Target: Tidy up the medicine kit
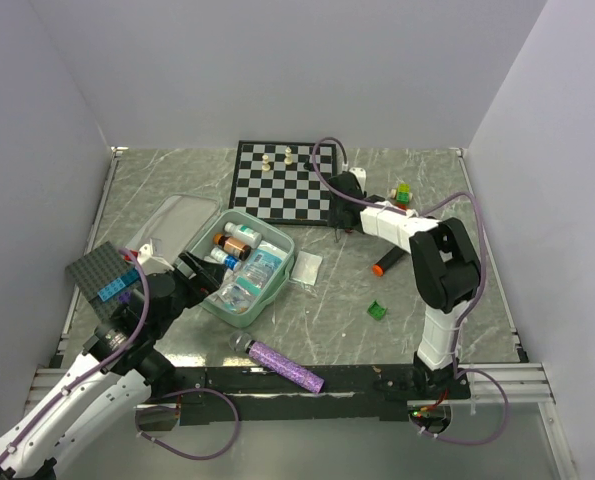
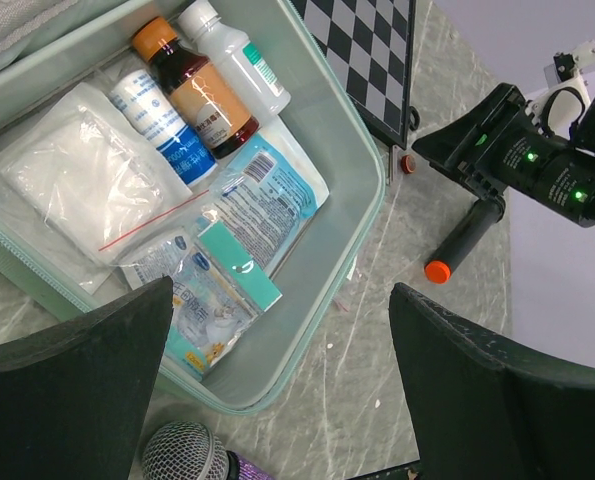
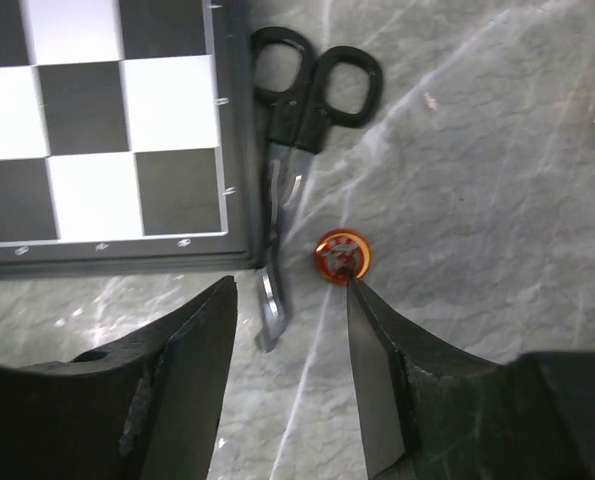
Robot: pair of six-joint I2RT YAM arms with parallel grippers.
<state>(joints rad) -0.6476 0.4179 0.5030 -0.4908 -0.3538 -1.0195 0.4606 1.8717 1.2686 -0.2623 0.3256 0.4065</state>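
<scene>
- Top view: medicine kit [image 1: 279, 288] lies open just near-side of the chessboard [image 1: 282, 185], off its left near corner. Lid [image 1: 177, 215] is folded out away from the board.
- Left wrist view gives the kit's contents: brown bottle with orange cap [image 2: 192, 90], white bottle [image 2: 232, 60], blue-labelled bottle [image 2: 162, 125], zip bag with white pad [image 2: 67, 180], blue sachet [image 2: 262, 195], teal box [image 2: 239, 262].
- Right wrist view gives black-handled scissors [image 3: 297, 130] lying along the chessboard's edge at a corner. Small orange cap [image 3: 342, 255] sits just beside the blade, on the side away from the board. In the top view both are mostly hidden under the right arm.
- Top view: purple glitter microphone [image 1: 282, 365] and green cube [image 1: 377, 310], both well to the near side of the chessboard. Black marker with orange tip [image 1: 385, 262] lies off the board's right near corner.
- Left gripper [image 2: 282, 300]: arm rises from the near left and hangs over the kit's left rim. Fingers spread wide, nothing held.
- Right gripper [image 3: 292, 295]: elbow high, forearm reaching back to the chessboard's right near corner, pointing down. Fingers partly apart, straddling the scissors' blade tip, with one finger beside the orange cap. Nothing gripped; contact with the blade cannot be told.
</scene>
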